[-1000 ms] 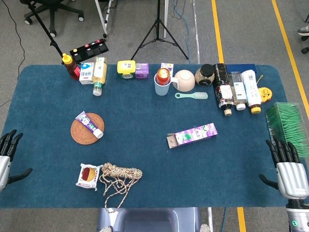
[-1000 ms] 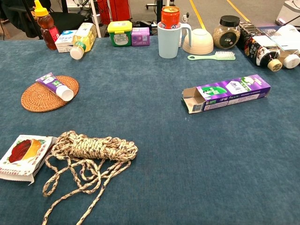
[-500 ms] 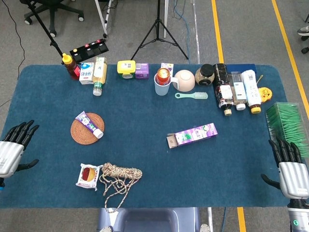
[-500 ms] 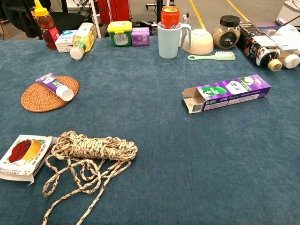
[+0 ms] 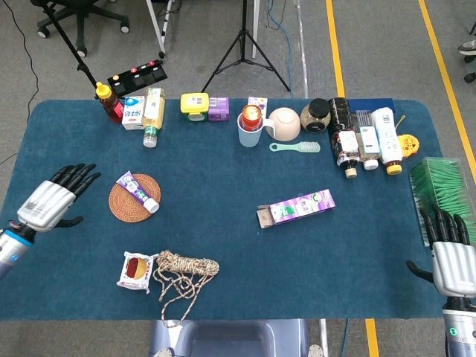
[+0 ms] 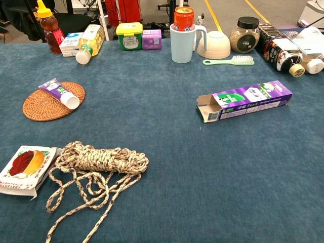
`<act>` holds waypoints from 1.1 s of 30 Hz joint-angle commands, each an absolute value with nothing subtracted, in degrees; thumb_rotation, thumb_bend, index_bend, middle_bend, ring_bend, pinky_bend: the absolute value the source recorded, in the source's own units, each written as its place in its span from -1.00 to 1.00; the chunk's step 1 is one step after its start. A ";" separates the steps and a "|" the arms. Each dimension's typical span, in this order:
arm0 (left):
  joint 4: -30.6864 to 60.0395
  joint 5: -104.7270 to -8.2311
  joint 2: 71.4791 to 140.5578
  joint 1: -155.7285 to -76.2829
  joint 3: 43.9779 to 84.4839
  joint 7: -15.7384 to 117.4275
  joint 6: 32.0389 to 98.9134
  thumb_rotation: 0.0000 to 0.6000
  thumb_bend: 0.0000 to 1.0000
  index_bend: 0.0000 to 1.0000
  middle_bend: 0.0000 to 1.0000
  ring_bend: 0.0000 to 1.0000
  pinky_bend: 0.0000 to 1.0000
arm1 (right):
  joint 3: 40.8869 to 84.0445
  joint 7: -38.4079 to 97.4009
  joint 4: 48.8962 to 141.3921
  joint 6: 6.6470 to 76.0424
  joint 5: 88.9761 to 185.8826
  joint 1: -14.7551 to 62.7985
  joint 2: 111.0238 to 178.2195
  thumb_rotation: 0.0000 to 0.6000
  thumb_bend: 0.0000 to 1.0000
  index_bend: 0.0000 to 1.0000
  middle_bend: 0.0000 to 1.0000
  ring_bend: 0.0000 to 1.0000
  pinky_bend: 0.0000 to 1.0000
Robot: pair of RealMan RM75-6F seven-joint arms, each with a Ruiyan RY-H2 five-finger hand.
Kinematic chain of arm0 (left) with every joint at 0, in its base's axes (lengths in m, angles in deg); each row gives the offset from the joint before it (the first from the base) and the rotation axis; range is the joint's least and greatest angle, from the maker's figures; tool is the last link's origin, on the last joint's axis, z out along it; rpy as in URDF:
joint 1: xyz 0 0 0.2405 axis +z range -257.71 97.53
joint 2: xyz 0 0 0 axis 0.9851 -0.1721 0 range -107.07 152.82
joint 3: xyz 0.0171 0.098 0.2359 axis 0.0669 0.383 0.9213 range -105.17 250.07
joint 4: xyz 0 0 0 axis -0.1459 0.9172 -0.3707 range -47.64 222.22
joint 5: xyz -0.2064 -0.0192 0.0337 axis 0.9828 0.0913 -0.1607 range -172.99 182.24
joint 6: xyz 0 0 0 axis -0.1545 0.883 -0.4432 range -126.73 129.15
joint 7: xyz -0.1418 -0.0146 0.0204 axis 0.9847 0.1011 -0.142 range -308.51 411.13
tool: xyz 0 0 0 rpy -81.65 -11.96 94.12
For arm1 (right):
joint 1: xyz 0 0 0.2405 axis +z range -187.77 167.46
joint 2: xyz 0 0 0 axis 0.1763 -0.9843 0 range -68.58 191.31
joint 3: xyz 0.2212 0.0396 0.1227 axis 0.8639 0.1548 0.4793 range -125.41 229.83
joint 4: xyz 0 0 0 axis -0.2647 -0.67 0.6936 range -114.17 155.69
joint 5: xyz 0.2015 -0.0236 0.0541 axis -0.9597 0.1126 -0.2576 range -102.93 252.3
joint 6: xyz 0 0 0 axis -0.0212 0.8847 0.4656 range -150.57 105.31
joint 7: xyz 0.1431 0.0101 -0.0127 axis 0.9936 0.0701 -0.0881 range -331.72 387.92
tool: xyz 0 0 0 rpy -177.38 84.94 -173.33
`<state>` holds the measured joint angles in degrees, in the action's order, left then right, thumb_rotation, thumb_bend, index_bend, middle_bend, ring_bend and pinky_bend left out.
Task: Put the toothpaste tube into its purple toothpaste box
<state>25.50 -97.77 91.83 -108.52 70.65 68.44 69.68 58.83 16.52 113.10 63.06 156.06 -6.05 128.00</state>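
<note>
- The left hand (image 5: 50,201), fingers spread and holding nothing, has swung in from the table edge toward the toothpaste tube (image 5: 138,192) at its 3 o'clock: the reach looks begun.
- Tube rests on the woven coaster (image 5: 123,205).
- The purple toothpaste box (image 5: 296,207) lies well apart.
- The right hand (image 5: 448,260) stays empty, fingers extended.

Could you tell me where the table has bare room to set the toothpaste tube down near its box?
Bare cloth lies between the woven coaster holding the toothpaste tube and the purple box, and in front of the box toward the right hand. It is crowded along the far edge, from the honey bottle to the bottles, and around the rope.
</note>
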 commanded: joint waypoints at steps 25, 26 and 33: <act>58.25 -99.92 112.73 -126.23 78.33 78.08 56.81 1.00 -0.61 -1.00 -1.00 -1.00 -0.76 | 61.43 15.44 110.30 60.24 149.00 -4.73 129.17 1.00 -1.00 -0.99 -1.00 -1.00 -0.99; 58.63 -99.91 113.16 -126.40 78.70 78.14 56.71 1.00 -0.61 -1.00 -1.00 -1.00 -0.76 | 61.44 15.40 110.10 59.84 148.66 -4.61 129.24 1.00 -1.00 -0.99 -1.00 -1.00 -0.99; 60.07 -98.83 114.79 -126.92 79.75 79.03 56.02 1.00 -0.60 -0.83 -1.00 -1.00 -0.72 | 61.42 15.58 109.90 59.11 148.15 -4.26 129.30 1.00 -1.00 -0.99 -1.00 -1.00 -0.99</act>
